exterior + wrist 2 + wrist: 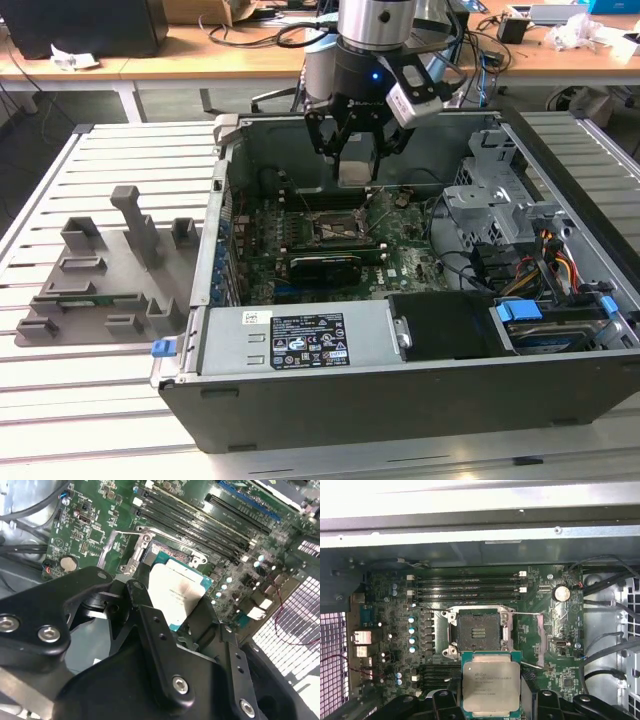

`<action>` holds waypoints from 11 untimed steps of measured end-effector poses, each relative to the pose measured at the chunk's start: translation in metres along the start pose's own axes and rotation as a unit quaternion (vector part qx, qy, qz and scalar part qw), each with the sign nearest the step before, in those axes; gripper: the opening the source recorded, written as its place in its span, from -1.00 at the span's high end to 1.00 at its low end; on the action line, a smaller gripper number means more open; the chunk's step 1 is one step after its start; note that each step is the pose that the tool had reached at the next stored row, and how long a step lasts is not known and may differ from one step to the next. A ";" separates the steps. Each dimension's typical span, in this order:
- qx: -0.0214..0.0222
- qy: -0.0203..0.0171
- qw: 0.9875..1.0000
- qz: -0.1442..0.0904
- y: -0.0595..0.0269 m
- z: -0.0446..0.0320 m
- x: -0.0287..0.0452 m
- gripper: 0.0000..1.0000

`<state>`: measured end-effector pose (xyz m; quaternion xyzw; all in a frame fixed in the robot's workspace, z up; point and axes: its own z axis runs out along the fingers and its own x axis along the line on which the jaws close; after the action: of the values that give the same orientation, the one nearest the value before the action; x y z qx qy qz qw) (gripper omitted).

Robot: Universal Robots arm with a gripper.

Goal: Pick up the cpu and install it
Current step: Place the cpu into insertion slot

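While the cpu [491, 685] is gripped by two opposite edges in the closed end effector [357, 162], it is held flat, metal lid upward, above and near the empty socket [479, 632], whose retention frame [540, 635] is swung open, on the motherboard [390, 625] inside the open computer case [400, 400]

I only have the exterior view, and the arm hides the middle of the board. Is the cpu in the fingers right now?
Observer: Yes. In both wrist views the gripper holds the cpu, metal top toward the cameras.
Operator: Is the socket ready?
Observer: In the first wrist view the socket is empty, with its contacts exposed.
Operator: And its cover?
Observer: The metal load frame lies folded open beside the socket.
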<state>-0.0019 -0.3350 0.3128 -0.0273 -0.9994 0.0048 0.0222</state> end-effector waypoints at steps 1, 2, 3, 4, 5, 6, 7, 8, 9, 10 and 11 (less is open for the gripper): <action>-0.001 0.000 1.000 0.030 0.0000 0.0001 0.0000 -0.09; -0.002 0.000 0.999 0.038 0.0000 0.0001 0.0000 -0.09; -0.002 0.000 0.999 0.042 0.0000 0.0001 0.0000 -0.09; -0.002 0.001 0.999 0.048 0.0000 0.0001 0.0000 -0.09; -0.003 0.001 0.998 0.058 0.0000 0.0001 0.0000 -0.09; -0.003 0.001 0.998 0.064 0.0000 0.0001 0.0000 -0.09; -0.003 0.001 0.998 0.067 0.0000 0.0001 0.0000 -0.09; -0.003 0.001 0.997 0.071 0.0000 0.0002 0.0000 -0.09; -0.003 0.001 0.997 0.076 0.0000 0.0001 0.0000 -0.09; -0.003 0.001 0.997 0.079 0.0000 0.0001 0.0000 -0.09; -0.004 0.001 0.997 0.082 0.0000 0.0001 0.0000 -0.09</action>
<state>-0.0019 -0.3350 0.3126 -0.1096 -0.9937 0.0030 0.0225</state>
